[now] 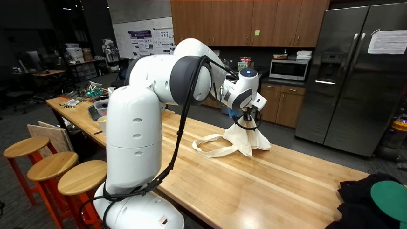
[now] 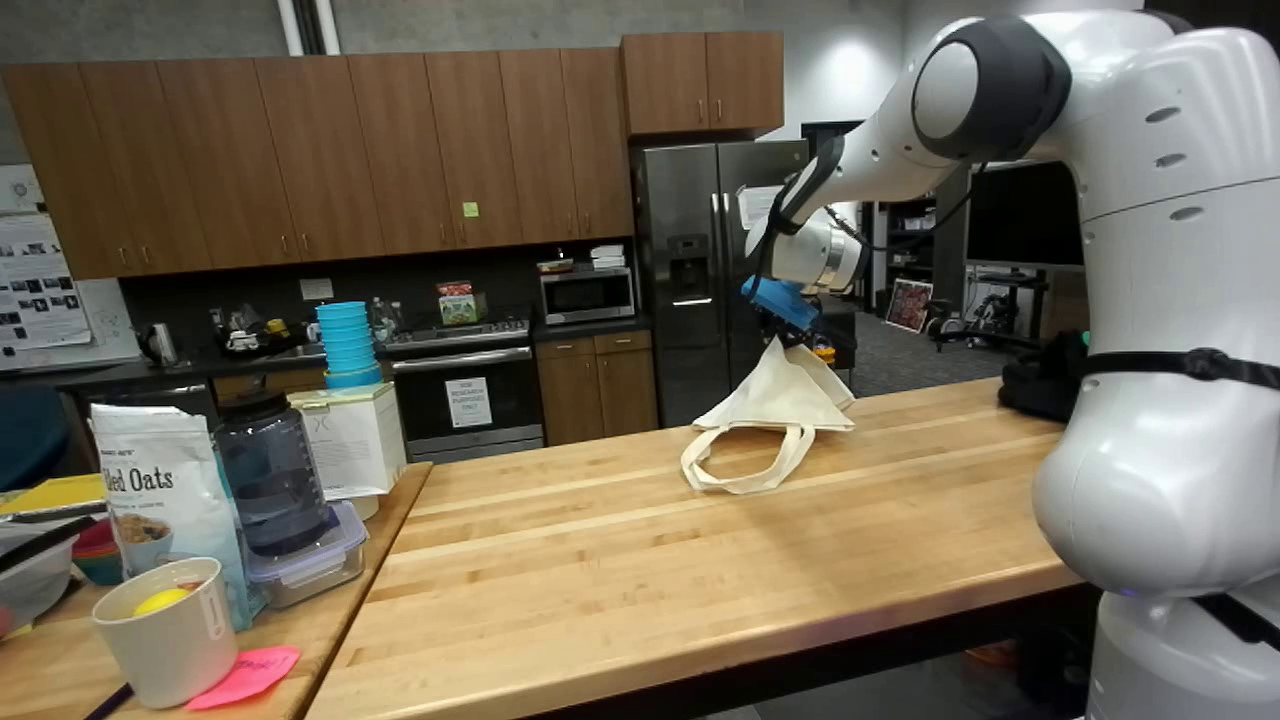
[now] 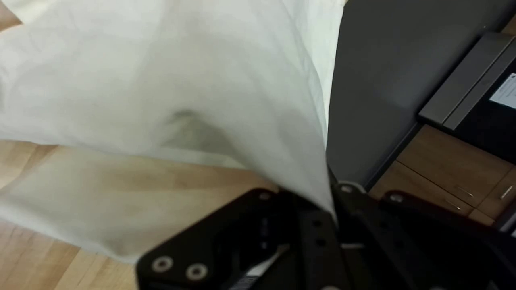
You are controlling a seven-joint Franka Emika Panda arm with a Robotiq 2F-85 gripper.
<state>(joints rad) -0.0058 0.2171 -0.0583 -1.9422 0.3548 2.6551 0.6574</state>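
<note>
Cream cloth bag [image 1: 240, 136] directly below the gripper [image 1: 247, 117]; jaws closed on the fabric at its upper end, drawing it up to a narrow peak. Body flares downward like a slack tent, lower corners at or near the wooden table [image 1: 254, 190]; cannot tell which of them bear on the wood. The strap [image 2: 745, 484], flat and of the same cloth, lies in a rounded loop on the tabletop beside the body, seen in both exterior views.

Wrist view: matte, soft fabric in broad folds, one shadowed hollow near the middle; a greyish-white layer overlaps a yellower one. Cloth narrows toward the gripper's black, bolted metal. A black cable [image 1: 249, 128] curves round the gripper and crosses in front of the bag's upper part.

Table: strips of pale and honey-toned wood, light sheen. Well apart from the bag, a crumpled dark bundle [image 1: 353, 203] with a flat, rounded green piece [image 1: 389, 197].

In an exterior view, on an adjoining wooden surface [image 2: 290, 690]: pale cylindrical cup [image 2: 165, 650], glossy oats pouch [image 2: 165, 490], dark translucent jar [image 2: 270, 480], pink paper note [image 2: 245, 675].

Farther out: grey metallic refrigerator [image 1: 334, 95], brown wood-grain cabinets [image 2: 350, 160], round-seated stools [image 1: 52, 165] on red legs.
</note>
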